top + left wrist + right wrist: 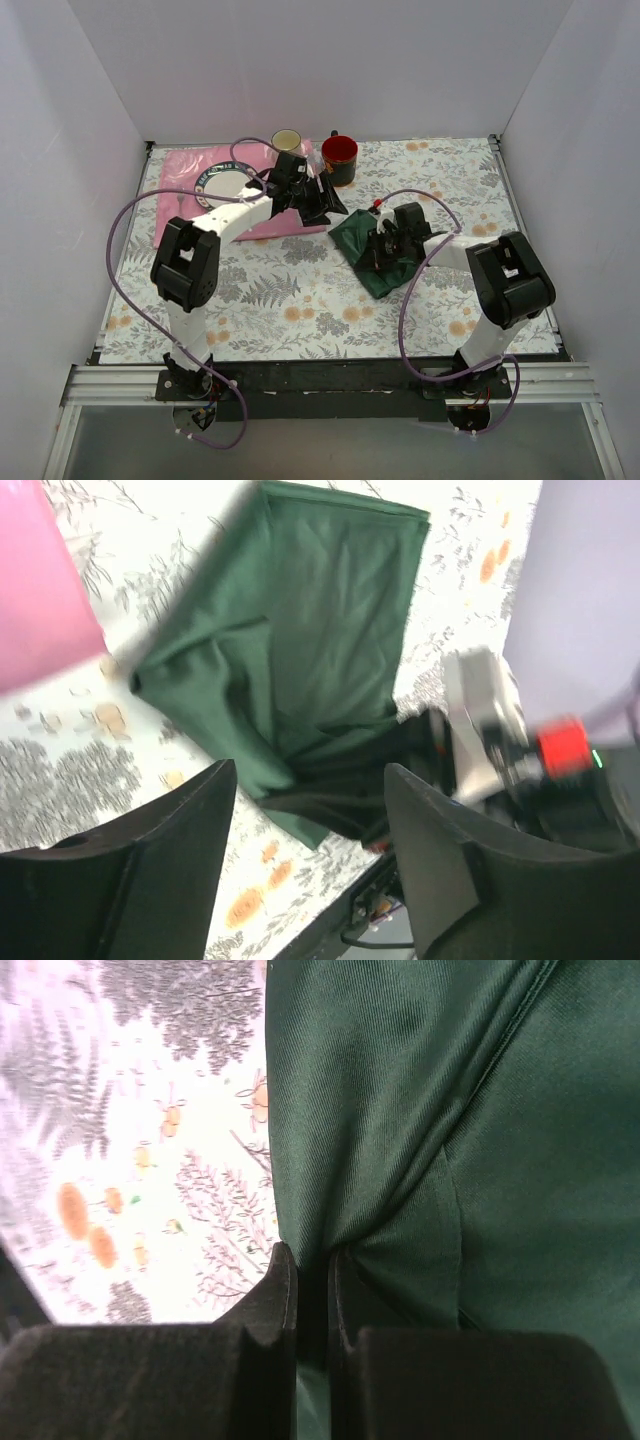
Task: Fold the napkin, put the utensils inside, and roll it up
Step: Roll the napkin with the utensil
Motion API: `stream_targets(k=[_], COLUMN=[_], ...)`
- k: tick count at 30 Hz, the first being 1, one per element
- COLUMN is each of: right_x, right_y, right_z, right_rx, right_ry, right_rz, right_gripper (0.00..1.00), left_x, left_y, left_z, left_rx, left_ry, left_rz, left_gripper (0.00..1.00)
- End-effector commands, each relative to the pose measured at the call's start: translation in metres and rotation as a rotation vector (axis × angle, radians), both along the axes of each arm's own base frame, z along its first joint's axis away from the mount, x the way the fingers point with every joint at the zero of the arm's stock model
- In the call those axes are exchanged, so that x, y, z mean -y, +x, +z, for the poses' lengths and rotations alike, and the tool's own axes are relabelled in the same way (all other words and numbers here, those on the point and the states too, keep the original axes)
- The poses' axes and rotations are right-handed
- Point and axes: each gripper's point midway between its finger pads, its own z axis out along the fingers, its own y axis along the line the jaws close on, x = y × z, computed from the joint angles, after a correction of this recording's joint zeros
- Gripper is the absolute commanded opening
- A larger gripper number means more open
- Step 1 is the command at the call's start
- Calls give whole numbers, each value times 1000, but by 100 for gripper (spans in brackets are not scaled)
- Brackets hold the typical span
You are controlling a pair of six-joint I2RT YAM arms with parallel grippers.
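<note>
Right of centre, we pinch the napkin [352, 238] tight in our right gripper [312, 1265] to fold it, left gripper [310, 772] spread and empty.

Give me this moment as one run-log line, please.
left hand: open, empty, near napkin | right hand: shut on napkin fold | napkin: folded over, creased, not rolled

Bright, even light with faint shadows on the surface [300, 290]. Left wrist view smeared by motion blur; napkin [450, 1110] weave sharp up close.
</note>
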Motion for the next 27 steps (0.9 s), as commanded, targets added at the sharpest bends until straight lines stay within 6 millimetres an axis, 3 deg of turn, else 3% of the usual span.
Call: stream_targets(k=[1,3,5,7,11,17,22,25,27], right_x=[-1,-2,-3,-4,-4,0,-1,-1,1], right_y=[-39,-36,-35,-31,-29,-30,-27,-25,-25], right_z=[-18,-17,-18,-15,-15,-12,-4,0,0], right_rx=[-255,-282,-307,-309,-324,-326,-314,-296,-285], right_ry=[143,182,195,209,218,224,237,240,214], right_rz=[28,11,10,14,14,3,-12,-5,13], right_gripper=[1,1,1,1,1,1,1,1,1], left_x=[-5,-4,4,9,22,18,10,6,5], left_y=[-36,-51,-63,-66,-61,-46,-51,-51,-48], left_z=[-3,-26,-37,-53,-73,-102,-123,-127,-126], left_rx=[-60,-109,-168,-190,-205,-229,-296,-296,-281], left_ry=[18,35,3,13,40,122,160,166,172], left_rz=[46,54,58,68,77,158,226,257,265], left_gripper=[65,67,69,70,72,68,44,23,16])
